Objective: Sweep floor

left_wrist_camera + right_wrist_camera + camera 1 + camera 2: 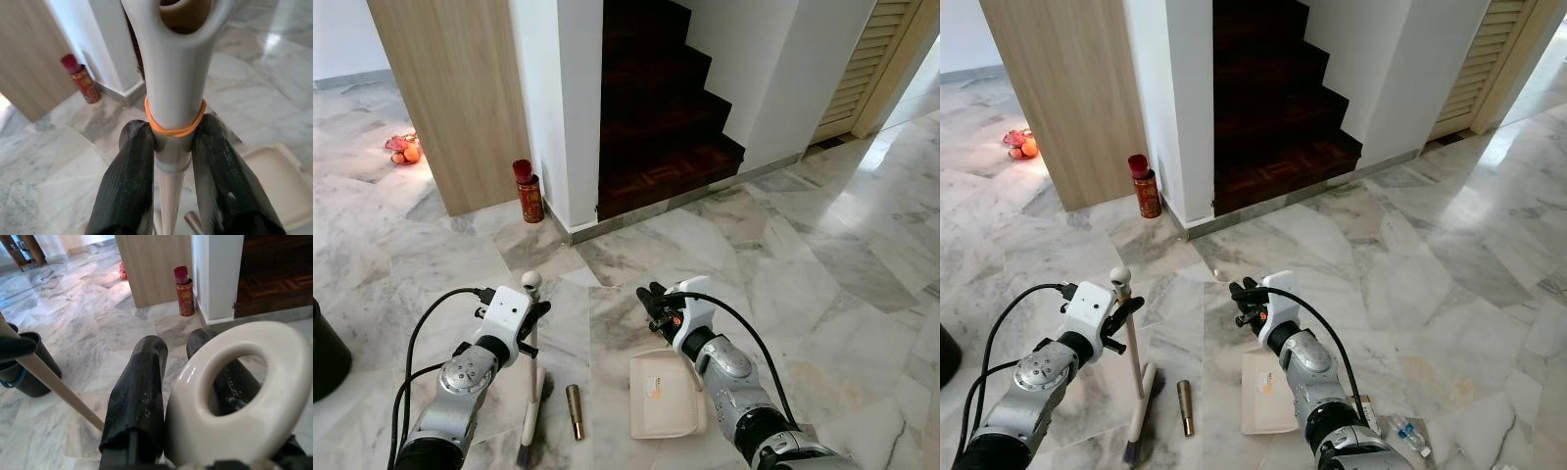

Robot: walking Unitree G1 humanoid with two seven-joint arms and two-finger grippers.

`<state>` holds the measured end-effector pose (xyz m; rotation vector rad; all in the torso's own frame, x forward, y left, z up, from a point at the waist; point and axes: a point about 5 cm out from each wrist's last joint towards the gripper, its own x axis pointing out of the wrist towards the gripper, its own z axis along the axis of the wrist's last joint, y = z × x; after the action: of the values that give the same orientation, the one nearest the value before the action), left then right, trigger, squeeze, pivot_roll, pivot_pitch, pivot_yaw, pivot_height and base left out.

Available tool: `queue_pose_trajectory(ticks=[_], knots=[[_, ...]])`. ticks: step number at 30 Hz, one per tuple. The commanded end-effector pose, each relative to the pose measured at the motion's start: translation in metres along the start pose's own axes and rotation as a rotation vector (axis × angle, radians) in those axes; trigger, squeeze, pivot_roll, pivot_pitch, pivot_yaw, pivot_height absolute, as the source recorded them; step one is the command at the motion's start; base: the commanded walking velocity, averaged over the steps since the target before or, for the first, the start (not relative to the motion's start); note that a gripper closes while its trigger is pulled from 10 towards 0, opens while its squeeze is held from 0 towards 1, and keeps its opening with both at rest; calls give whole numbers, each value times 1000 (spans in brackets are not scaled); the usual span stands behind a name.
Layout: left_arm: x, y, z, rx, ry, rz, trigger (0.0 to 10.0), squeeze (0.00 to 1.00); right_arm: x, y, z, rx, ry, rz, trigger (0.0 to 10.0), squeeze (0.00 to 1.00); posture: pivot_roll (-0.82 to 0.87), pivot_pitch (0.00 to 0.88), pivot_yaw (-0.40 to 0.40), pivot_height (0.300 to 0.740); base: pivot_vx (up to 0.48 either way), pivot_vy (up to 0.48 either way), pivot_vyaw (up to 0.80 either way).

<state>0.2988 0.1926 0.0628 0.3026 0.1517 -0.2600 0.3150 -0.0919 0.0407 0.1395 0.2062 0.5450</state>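
Glossy veined marble floor (822,264), glossy cream dustpan (666,394) seemingly plastic, dark polished wood stairs (656,108)

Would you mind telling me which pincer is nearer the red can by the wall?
Left. The left pincer, clamped on the broom handle, is closer to the red can; the right pincer, holding the dustpan, sits farther right.

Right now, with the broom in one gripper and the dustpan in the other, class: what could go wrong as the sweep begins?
1. The left gripper clamps the broom near the top of its handle, so the bristles far below may wander and miss the debris.
2. The brown cylinder lies between broom and dustpan; being round, it may roll away rather than into the pan.
3. The right gripper holds the dustpan by its ring handle; pushed debris could shove the pan back.
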Motion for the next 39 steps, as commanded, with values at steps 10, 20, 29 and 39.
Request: queue_pose_trajectory(ticks=[10, 20, 29, 39], knots=[[8, 5, 19, -96, -137, 128, 10000, 0, 0, 13, -29, -56, 237, 6, 10000, 0, 78, 0, -104, 740, 0, 0, 0], [6, -5, 17, -114, -165, 138, 10000, 0, 0, 22, -42, -74, 368, 1, 10000, 0, 67, 12, -137, 740, 0, 0, 0], [3, -16, 10, -115, -158, 143, 10000, 0, -23, 4, -67, -111, 520, -75, 10000, 0, 38, 41, -163, 740, 0, 0, 0], [-1, -25, 3, -150, -154, 154, 10000, 0, -49, -7, -89, -93, 605, -102, 10000, 0, -5, 95, -194, 740, 0, 0, 0]])
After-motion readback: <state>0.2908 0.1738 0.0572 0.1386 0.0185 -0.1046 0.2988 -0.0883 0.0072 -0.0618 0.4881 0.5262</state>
